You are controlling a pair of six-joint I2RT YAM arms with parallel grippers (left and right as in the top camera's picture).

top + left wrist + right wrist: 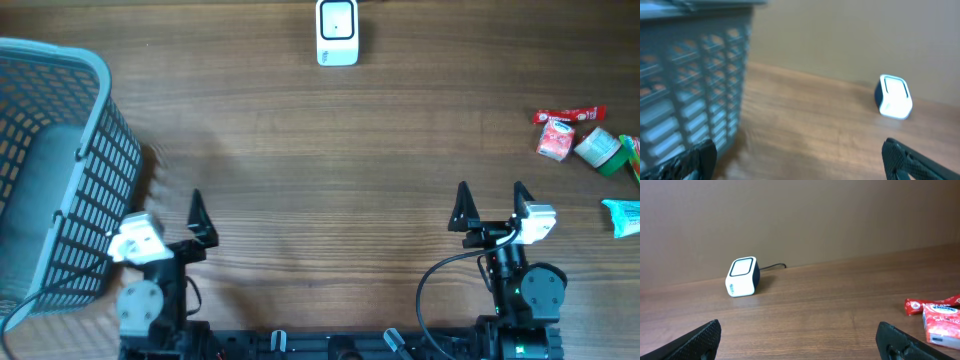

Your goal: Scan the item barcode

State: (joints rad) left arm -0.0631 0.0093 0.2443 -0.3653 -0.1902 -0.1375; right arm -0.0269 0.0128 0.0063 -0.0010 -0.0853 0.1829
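Note:
The white barcode scanner [337, 32] stands at the far middle of the table, its window facing the arms; it also shows in the left wrist view [895, 97] and the right wrist view [743, 276]. Several small grocery items lie at the right edge: a red packet [567, 115], a red-and-white box [555, 140] [940, 325], a green-and-white tub [598, 147] and a teal packet [625, 215]. My left gripper [168, 208] [800, 162] is open and empty beside the basket. My right gripper [491, 195] [800, 342] is open and empty, left of the items.
A tall grey-blue slatted basket [50, 170] [690, 85] fills the left side, close against my left gripper's outer finger. Bare wooden tabletop [330, 190] lies between the arms and the scanner. The scanner's cable runs off the far edge.

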